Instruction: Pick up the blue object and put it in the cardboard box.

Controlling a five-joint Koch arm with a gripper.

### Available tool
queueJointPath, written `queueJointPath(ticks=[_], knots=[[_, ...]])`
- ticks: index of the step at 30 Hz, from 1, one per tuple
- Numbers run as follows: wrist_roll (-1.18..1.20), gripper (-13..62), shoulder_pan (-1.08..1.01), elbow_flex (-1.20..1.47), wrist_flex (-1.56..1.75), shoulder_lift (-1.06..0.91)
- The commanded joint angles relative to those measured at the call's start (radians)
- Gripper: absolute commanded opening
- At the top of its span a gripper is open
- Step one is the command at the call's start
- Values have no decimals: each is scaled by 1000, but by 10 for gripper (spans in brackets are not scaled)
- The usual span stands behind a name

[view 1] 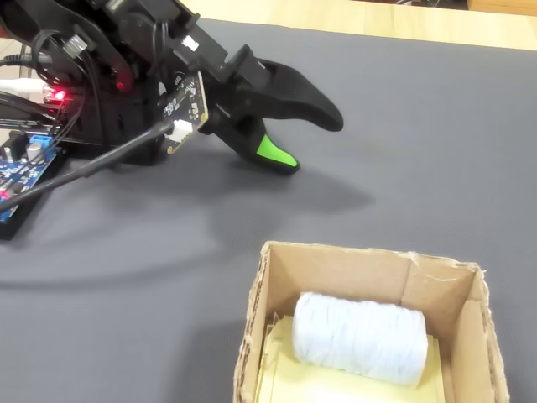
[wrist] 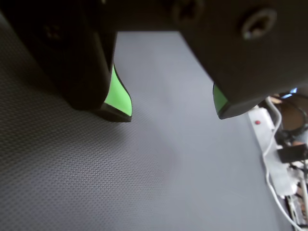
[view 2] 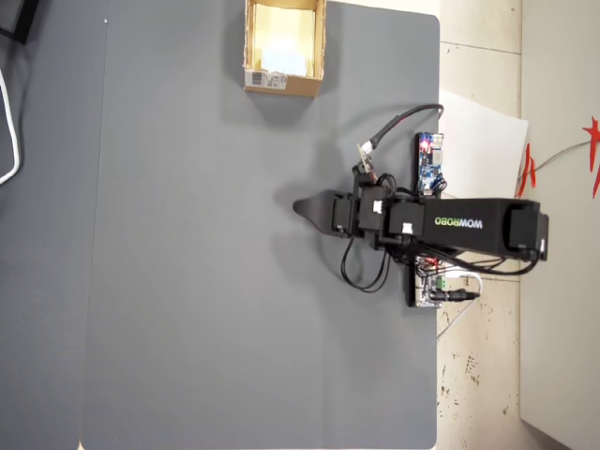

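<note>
The blue object (view 1: pixel 359 336), a pale blue fuzzy block, lies inside the cardboard box (view 1: pixel 336 257) at the bottom of the fixed view. In the overhead view the cardboard box (view 2: pixel 300 86) stands at the mat's top edge, and its inside is washed out bright. My gripper (view 1: pixel 312 143) hangs low over the grey mat, well apart from the box. It is open, and the green-lined fingers hold nothing. In the wrist view only bare mat shows between the two fingertips of the gripper (wrist: pixel 172 111). From overhead the gripper (view 2: pixel 302 206) points left.
A blue circuit board (view 1: pixel 21 172) and cables sit by the arm's base. A white power strip (wrist: pixel 262 130) with cords lies off the mat's right edge in the wrist view. White paper (view 2: pixel 478 141) lies beside the mat. A wooden tabletop (view 1: pixel 377 21) borders the far side.
</note>
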State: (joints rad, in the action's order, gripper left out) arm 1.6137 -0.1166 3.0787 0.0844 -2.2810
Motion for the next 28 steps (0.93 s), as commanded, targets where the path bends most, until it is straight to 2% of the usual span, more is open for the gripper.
queueJointPath(ticks=[1, 28], knots=[[35, 337, 5, 40, -32, -83], [34, 337, -3, 40, -110, -80]])
